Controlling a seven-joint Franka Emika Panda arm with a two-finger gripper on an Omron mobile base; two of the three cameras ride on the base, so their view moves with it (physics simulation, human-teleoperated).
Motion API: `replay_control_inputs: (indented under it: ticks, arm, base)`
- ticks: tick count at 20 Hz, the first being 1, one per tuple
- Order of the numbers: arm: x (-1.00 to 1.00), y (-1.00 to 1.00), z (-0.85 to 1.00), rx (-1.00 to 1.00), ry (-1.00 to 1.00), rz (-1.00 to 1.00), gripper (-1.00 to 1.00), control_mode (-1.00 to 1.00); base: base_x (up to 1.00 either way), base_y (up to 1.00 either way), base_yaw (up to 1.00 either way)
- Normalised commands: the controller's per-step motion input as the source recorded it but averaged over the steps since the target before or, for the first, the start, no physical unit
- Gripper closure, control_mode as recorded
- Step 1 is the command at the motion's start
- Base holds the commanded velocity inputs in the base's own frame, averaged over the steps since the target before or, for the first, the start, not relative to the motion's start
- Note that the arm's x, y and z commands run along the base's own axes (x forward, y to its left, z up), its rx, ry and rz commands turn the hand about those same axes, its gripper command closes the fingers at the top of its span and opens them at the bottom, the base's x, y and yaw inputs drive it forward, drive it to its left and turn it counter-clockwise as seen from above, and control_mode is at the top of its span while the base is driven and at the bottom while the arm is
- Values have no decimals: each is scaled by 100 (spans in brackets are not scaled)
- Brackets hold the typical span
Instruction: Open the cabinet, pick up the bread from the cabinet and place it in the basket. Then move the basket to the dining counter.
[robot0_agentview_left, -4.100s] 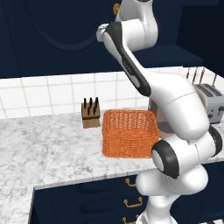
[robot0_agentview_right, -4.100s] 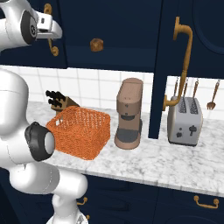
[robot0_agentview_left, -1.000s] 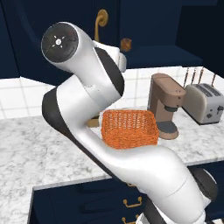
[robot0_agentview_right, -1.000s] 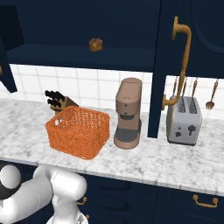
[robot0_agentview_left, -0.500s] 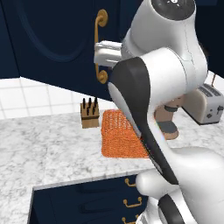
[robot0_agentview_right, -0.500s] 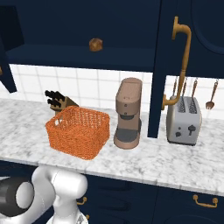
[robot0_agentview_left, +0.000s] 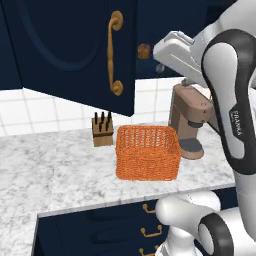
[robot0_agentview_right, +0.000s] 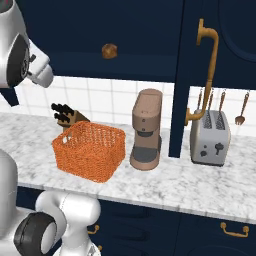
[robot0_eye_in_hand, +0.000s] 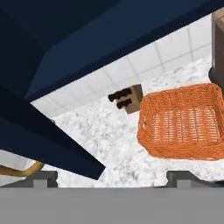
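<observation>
1. A white marble bench (robot0_agentview_right: 165, 187) runs under a white tiled wall, with navy drawers (robot0_agentview_left: 100, 232) and small brass pulls below it.
2. The cabinet (robot0_agentview_left: 70, 50) hangs above, dark navy, with both doors swung out toward the cameras; the long brass handle (robot0_agentview_left: 115, 52) of one door shows in the left base view, and the other door (robot0_agentview_right: 200, 75) with its handle shows in the right base view.
3. The bread (robot0_agentview_right: 109, 50), a small brown round lump, sits on the cabinet's shelf inside the open front.
4. The basket (robot0_agentview_left: 148, 159), orange and woven, stands upright on the bench, nothing showing inside it.
5. A wooden knife block (robot0_agentview_left: 102, 131) stands just behind the basket's left corner, near the wall.
6. A brown coffee machine (robot0_agentview_right: 146, 129) stands just beside the basket on the right, and a silver toaster (robot0_agentview_right: 212, 137) sits further right.
7. The claw (robot0_eye_in_hand: 111, 177) is raised near the cabinet, looking down on the basket; its tips (robot0_eye_in_hand: 43, 178) stand well apart, holding nothing.
</observation>
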Motion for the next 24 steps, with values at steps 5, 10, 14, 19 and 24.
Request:
replay_control_inputs:
  ticks: [5,10,14,19,24]
  arm:
    - [100,40,-18,41,28,9,-100,-100]
    - [96,45,-4,33,25,12,-100,-100]
    - [63,93,-7,20,18,9,-100,-100]
    - [-2,100,-4,17,9,14,-100,-100]
    - [-54,100,-8,9,2,14,-100,-100]
  base:
    - [0,0,0]
    - [0,0,0]
    - [0,0,0]
    - [0,0,0]
    - [0,0,0]
